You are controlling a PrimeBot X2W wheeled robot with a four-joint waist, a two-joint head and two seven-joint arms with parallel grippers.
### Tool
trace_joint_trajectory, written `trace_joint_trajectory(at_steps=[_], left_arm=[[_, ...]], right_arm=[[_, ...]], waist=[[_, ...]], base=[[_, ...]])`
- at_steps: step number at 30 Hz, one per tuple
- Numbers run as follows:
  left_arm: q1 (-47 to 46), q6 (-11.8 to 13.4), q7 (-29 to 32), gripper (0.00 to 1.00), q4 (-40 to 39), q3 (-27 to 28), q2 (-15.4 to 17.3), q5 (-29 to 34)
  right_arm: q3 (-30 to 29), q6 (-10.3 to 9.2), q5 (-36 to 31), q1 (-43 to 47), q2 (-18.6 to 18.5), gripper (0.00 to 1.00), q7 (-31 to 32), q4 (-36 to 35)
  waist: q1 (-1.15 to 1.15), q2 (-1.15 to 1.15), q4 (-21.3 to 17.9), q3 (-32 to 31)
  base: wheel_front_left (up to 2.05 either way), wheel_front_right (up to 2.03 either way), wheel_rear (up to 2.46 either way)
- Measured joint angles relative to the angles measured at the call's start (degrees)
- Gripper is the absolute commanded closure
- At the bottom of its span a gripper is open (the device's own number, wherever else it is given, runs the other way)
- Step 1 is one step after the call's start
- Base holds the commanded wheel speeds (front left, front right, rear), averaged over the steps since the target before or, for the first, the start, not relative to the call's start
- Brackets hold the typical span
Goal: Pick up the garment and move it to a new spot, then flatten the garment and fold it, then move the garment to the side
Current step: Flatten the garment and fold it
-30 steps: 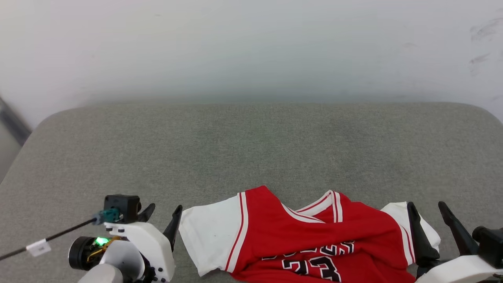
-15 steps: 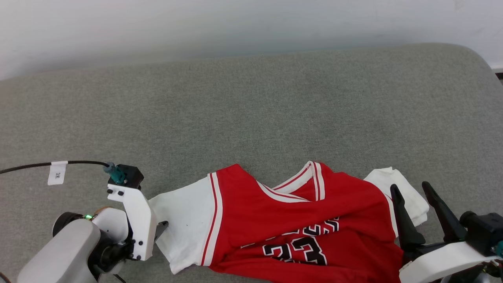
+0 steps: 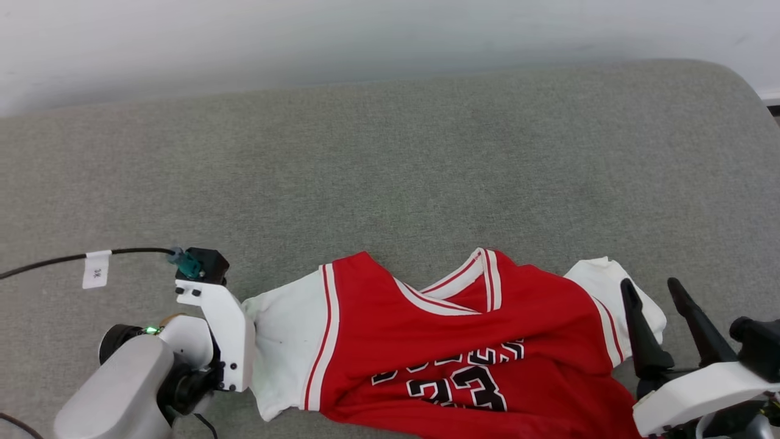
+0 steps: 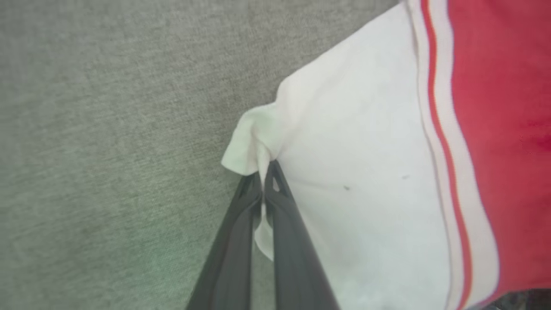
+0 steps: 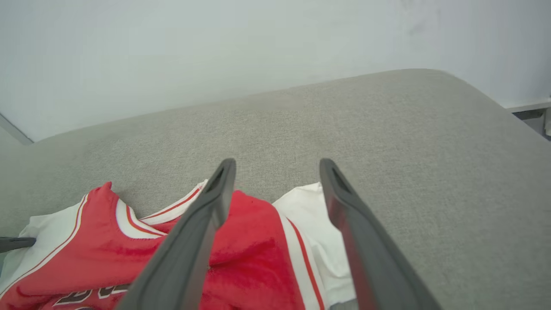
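Left jaws pinching sleeve (image 4: 344, 129), red garment (image 3: 426, 329) rumpled

Grey-green fabric-covered table (image 3: 426, 152), far-right corner rounded. Bright red soft T-shirt (image 3: 426, 341), white short sleeves, dark number print, lies rumpled front-up at table's near edge, toward its right side.

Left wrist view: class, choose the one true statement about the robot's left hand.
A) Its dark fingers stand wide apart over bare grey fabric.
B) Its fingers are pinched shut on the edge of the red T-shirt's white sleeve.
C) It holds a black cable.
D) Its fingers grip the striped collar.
B: the left hand has its two dark fingers pressed together, with a fold of the white sleeve of the bright red soft T-shirt bunched between them.
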Motion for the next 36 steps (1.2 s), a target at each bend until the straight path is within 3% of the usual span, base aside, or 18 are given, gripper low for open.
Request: trace_joint_trajectory(at_steps=[6,11,19,26,34,35,36], left_arm=[[1.19,1.99,-6.72,1.00,-2.88,1.49,0.02,1.70],[2.58,3.82,-9.20,1.00,-8.51,2.52,1.35,2.67],[2.60,6.14,-10.96,1.00,-18.70,3.20,2.52,4.61],[0.24,6.86,-11.27,1.00,-23.42,2.97,2.11,6.16],[-1.46,6.22,-11.85,1.00,-23.47,2.43,1.04,6.53],[-1.46,6.05,-11.94,1.00,-23.27,2.42,1.04,6.48],[-1.46,6.04,-12.10,1.00,-23.10,2.45,1.02,6.37]], right_arm=[[-5.77,0.00,3.25,-0.01,-0.11,0.00,7.14,2.45],[-10.46,-0.01,6.46,-2.61,-3.60,0.00,18.86,8.73],[-10.55,0.00,7.44,-12.19,-8.15,0.00,37.72,16.66],[-7.39,0.00,6.26,-22.32,-11.55,0.00,42.14,24.75],[-3.07,-0.01,4.75,-29.72,-13.96,0.00,44.07,35.20],[-2.75,-0.01,4.83,-30.01,-14.05,0.29,44.25,35.72],[-2.55,-0.01,5.14,-30.25,-14.08,0.84,44.51,36.29]], waist=[[0.00,0.00,1.53,-2.11],[0.00,0.00,2.95,-3.29],[0.00,0.00,5.42,-1.54],[0.00,0.00,7.75,2.48],[0.00,0.00,9.93,6.28],[0.00,0.00,9.91,6.23],[0.00,0.00,9.86,6.12]], base=[[0.00,0.00,0.00],[0.00,0.00,0.00],[0.00,0.00,0.00],[0.00,0.00,0.00],[0.00,0.00,0.00],[0.00,0.00,0.00],[0.00,0.00,0.00]])
